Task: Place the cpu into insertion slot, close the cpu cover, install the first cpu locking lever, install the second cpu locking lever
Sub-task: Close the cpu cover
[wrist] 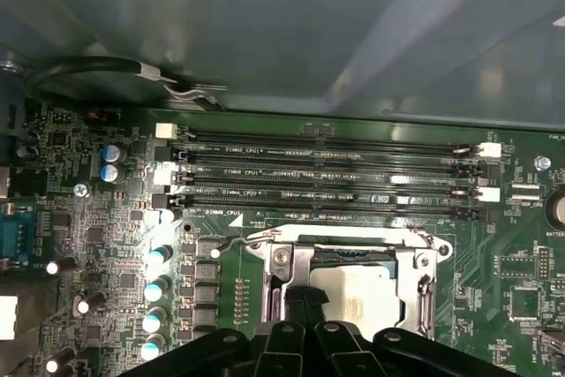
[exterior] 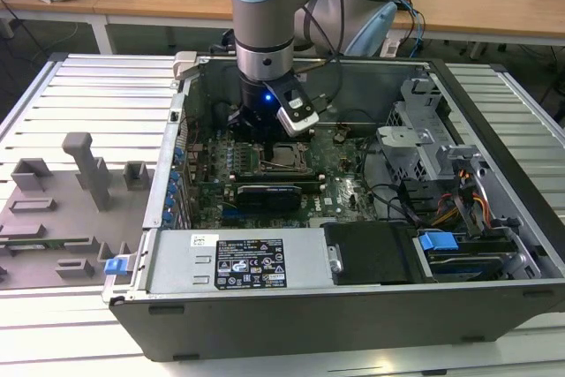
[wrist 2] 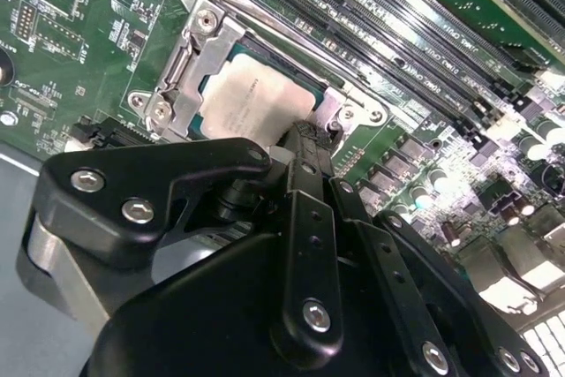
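Read as a dial, the exterior view has the slatted bench [exterior: 79, 94] running under everything. The open computer case [exterior: 353, 324] takes up the middle and the three o'clock side. The robot arm [exterior: 265, 6] comes down into the case from twelve o'clock.

A boxy power supply [exterior: 247, 262] lies along the case's six o'clock edge. On the bench at nine o'clock of the case, on the exterior view's left, sits a grey fixture tray [exterior: 53, 218]. The green motherboard [exterior: 344, 192] covers the case floor.

The end effector [exterior: 262, 127] hangs at about eleven o'clock of the case's middle, right above the insertion slot [exterior: 272, 162]. In both wrist views its black fingers [wrist: 291, 306] look pressed together. The tips reach the near edge of the slot, and I cannot tell whether they touch metal.

In the first wrist view four long memory slots [wrist: 327, 174] run side by side just beyond the insertion slot [wrist: 353, 258]. A thin metal lever rod [wrist: 344, 234] lies between them and the slot. I cannot tell whether it is latched.

The cpu cover [wrist: 424, 293] lies down flat over the slot. The cpu [wrist: 357, 297] sits inside, with its silver-grey top showing through the cover's window. The second wrist view shows the same, with the cpu [wrist 2: 252, 103] framed by the cover [wrist 2: 177, 77] and the end effector [wrist 2: 309, 134] at the cover's edge.
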